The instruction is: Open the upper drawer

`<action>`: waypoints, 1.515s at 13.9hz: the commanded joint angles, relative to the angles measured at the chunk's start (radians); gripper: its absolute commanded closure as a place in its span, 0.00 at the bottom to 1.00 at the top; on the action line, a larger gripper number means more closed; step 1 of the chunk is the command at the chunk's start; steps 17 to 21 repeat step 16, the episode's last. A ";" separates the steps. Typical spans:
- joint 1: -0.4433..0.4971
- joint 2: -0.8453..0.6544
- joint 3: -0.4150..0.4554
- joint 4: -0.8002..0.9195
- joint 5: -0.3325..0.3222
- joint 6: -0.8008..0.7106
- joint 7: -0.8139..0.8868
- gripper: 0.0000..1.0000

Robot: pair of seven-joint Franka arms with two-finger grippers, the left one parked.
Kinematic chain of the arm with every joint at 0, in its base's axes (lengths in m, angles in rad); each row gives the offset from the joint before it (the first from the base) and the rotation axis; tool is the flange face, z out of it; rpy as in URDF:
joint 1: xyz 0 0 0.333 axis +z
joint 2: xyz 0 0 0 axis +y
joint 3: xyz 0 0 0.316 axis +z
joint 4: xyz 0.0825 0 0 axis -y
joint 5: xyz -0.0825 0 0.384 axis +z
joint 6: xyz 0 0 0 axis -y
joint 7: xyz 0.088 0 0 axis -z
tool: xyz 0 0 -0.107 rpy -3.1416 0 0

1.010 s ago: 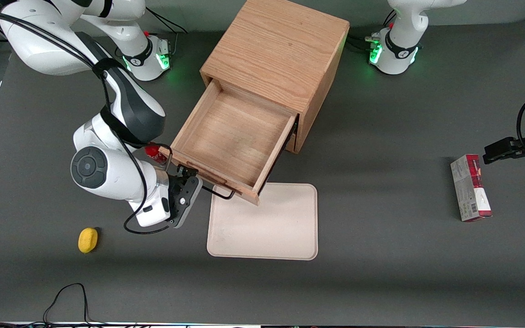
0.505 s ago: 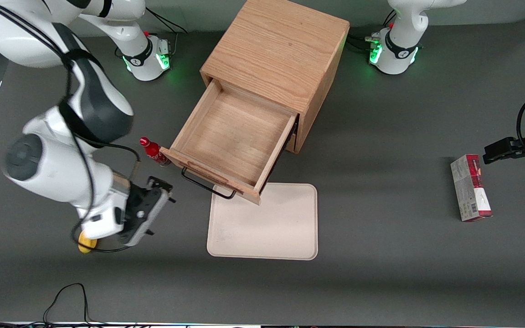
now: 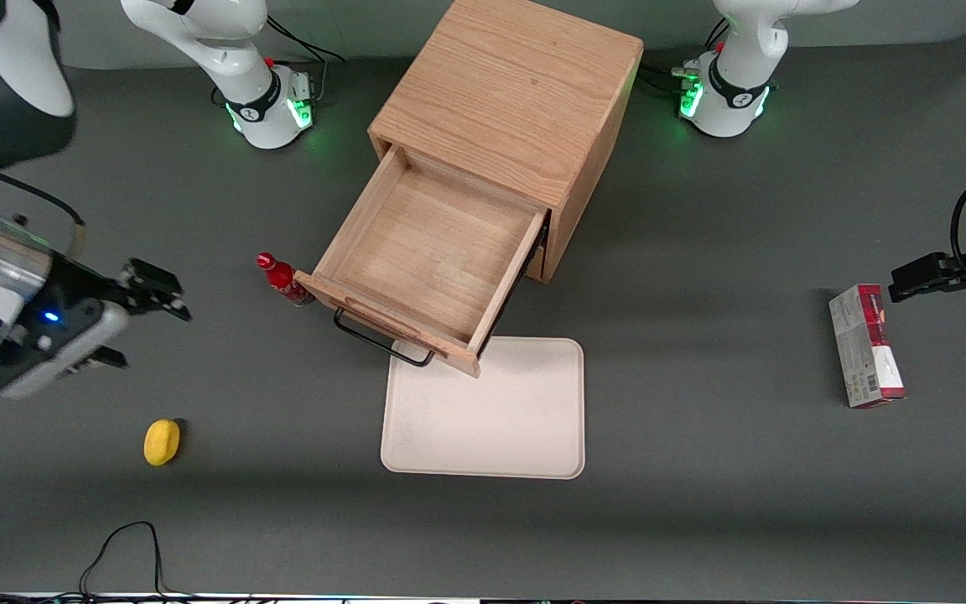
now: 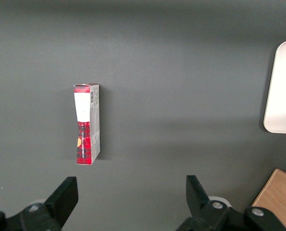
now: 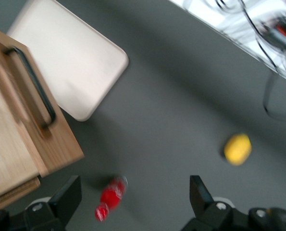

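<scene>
the upper drawer point(image 3: 433, 252) stands pulled well out of the oak cabinet point(image 3: 516, 84), its shallow wood tray bare and open to view. its thin black bar handle point(image 3: 382, 340) sits on the drawer front, facing the front camera, with nothing touching it. the front corner of the drawer overhangs the edge of a cream tray point(image 3: 487, 411) that lies flat on the dark table point(image 3: 701, 461), nearer to the front camera than the cabinet. a small red bottle point(image 3: 282, 279) stands just beside the drawer's front corner on the working arm's side. a yellow lemon-like fruit point(image 3: 162, 441) lies nearer the front camera, toward the working arm's end of the table. the gripper point(image 3: 135, 317) hangs well apart from the drawer at that same end, above the table, its fingers point(image 3: 156, 295) spread wide and holding nothing. a red and white carton point(image 3: 866, 346) lies flat toward the parked arm's end.
</scene>
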 commanded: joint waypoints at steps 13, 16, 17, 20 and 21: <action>0.003 -0.403 -0.138 -0.433 0.070 -0.040 0.408 0.00; 0.003 -0.377 -0.134 -0.413 0.062 -0.042 0.402 0.00; 0.003 -0.377 -0.134 -0.413 0.062 -0.042 0.402 0.00; 0.003 -0.377 -0.134 -0.413 0.062 -0.042 0.402 0.00; 0.003 -0.377 -0.134 -0.413 0.062 -0.042 0.402 0.00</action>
